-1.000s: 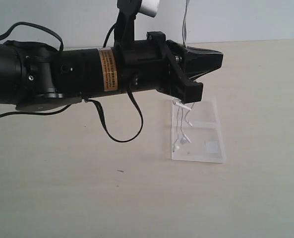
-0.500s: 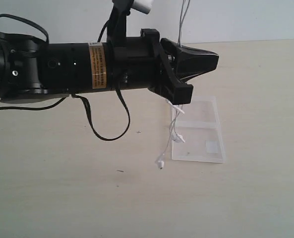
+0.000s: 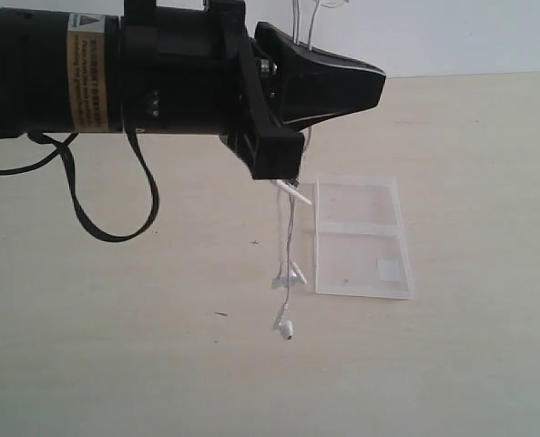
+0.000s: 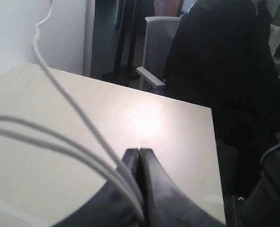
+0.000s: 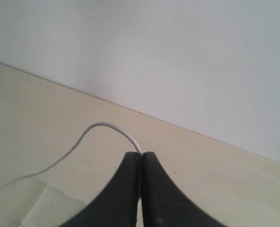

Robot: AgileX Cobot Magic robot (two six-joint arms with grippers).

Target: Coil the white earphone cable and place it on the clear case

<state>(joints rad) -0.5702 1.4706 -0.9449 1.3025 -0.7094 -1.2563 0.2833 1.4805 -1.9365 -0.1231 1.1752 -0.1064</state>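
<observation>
- Left gripper [image 4: 139, 153] and right gripper [image 5: 140, 157] are both pinched shut on the cable [image 5: 103, 124].
- The 2 earbuds [image 3: 285, 329] dangle beside the case [image 3: 351, 264]; lowering now could miss it.

Exterior: close, looking down across table [image 3: 115, 364] toward wall [image 3: 452, 36]. Left wrist sights along left gripper [image 4: 139, 152] toward a seated person [image 4: 224, 71]. Right wrist sights along right gripper [image 5: 140, 155] toward wall. All 3 catch the cable [image 3: 290, 232].

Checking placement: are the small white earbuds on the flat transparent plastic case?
No, the small white earbuds hang beside the flat transparent plastic case.
</observation>
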